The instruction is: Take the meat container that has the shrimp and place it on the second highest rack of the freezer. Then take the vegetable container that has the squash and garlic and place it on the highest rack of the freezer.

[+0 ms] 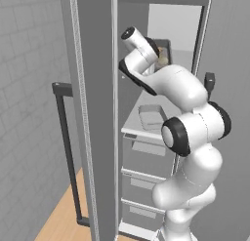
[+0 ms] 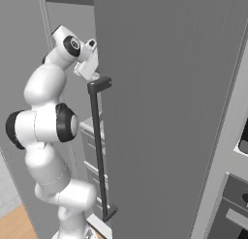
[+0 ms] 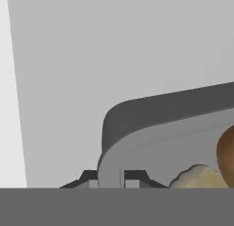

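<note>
Second step in hand: pinching the rim of the grey rounded vegetable container (image 3: 151, 129) (pale garlic at five o'clock) inside the tall grey freezer (image 1: 95, 113), two-finger gripper (image 3: 112, 180) ready to lower onto the highest rack and release.

container (image 1: 162, 53) held above upper shelf (image 1: 181, 57) inside freezer (image 1: 95, 113) | second container (image 1: 152, 116) on shelf below

The arm (image 1: 185, 132) rises folded, elbow bent, forearm reaching up and forward. The gripper (image 3: 111, 183) is closed, its fingertips (image 3: 93, 182) pinching a rim.
</note>
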Available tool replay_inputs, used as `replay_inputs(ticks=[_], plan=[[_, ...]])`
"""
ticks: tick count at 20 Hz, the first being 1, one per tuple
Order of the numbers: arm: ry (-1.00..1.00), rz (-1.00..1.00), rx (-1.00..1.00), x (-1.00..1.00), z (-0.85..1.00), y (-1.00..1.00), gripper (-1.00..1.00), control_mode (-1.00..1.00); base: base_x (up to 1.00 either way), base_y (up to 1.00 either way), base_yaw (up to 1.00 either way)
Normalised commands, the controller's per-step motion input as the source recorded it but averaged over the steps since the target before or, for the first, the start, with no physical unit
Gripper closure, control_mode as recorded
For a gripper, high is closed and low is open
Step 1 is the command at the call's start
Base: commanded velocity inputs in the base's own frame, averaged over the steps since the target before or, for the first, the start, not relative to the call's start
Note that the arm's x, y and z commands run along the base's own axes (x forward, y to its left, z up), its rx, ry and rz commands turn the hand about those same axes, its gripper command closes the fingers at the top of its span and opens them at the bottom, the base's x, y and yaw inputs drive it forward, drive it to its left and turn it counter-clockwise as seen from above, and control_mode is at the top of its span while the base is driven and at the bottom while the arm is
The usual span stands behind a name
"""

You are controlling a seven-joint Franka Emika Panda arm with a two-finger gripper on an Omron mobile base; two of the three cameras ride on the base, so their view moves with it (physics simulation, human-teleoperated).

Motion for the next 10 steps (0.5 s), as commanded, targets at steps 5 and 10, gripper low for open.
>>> replay_inputs(ticks=[5,10], plan=[[-0.05,0.00,0.00,0.20,-0.40,-0.06,-1.00,-1.00,0.00,0.00,0.00],[-0.32,0.00,0.00,-0.17,-0.21,-0.08,-1.00,-1.00,0.00,0.00,0.00]])
